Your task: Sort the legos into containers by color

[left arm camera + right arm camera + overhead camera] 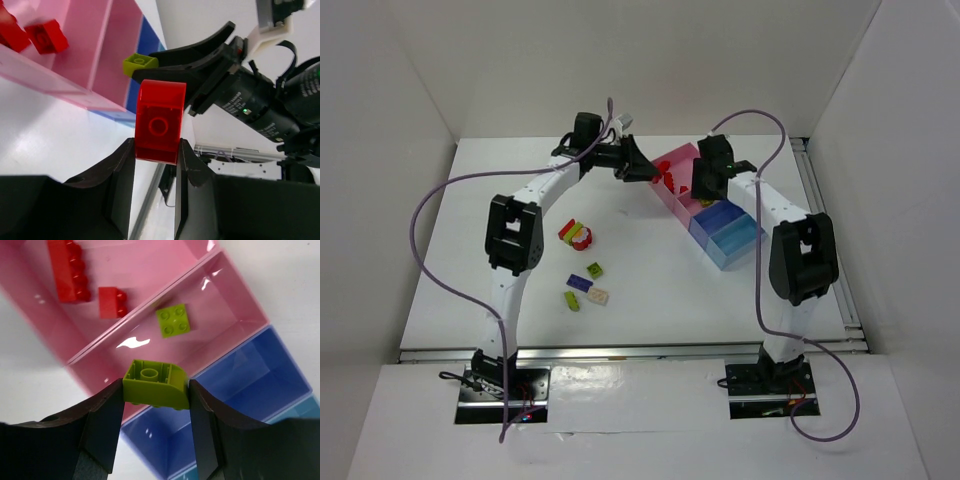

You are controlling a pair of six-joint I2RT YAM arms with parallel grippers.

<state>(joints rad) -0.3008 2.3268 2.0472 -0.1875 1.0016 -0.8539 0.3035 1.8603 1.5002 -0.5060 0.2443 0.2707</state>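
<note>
Containers (738,240), far right: the first pink box holds two sorted red bricks (70,270), the second one sorted lime brick (172,321).
Left gripper (156,148): clamped on a red lego (160,117) beside the row.
Right gripper (155,392): clamped on a lime lego (152,382) over the row.
Outstanding: several loose legos (585,275), table (670,300) centre-left.

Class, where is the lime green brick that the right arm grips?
The lime green brick sits clamped in the right pincer, centre of the right wrist view, over the wall between the second pink box and the blue box.

Red brick (159,127), lime brick (155,386), pink-to-blue containers (235,305).
</note>
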